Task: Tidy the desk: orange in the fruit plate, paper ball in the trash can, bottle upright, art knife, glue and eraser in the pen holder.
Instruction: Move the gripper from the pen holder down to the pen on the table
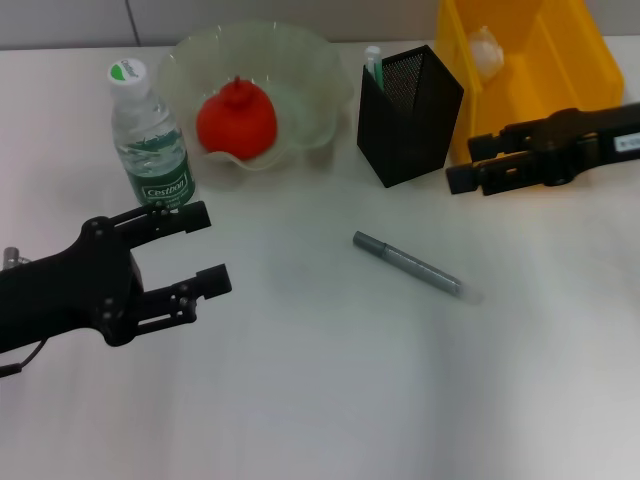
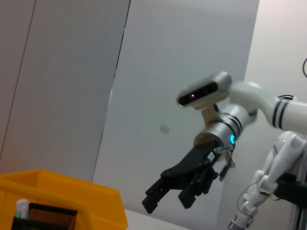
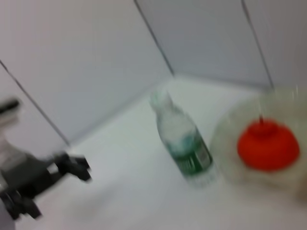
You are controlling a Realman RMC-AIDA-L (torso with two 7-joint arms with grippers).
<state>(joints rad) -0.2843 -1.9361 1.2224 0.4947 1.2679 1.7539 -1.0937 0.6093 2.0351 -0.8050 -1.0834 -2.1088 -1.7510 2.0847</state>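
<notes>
At 11 o'clock: red-orange orange in pale green scalloped fruit plate, bottle upright, paper ball in yellow trash can. Grey art knife left at centre. I see left gripper released, empty; right gripper empty, jaws open.

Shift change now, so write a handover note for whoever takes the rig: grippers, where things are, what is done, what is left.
Left gripper: open, empty, over the table near the upright clear plastic bottle with green label.
Right gripper: empty, by the yellow plastic trash can; open.
Done: red-orange fruit in the pale green scalloped fruit plate; white paper ball in the trash can; bottle standing.
Left: grey pen-shaped tool lying on the table goes into the black mesh pen holder. No eraser in sight.
</notes>
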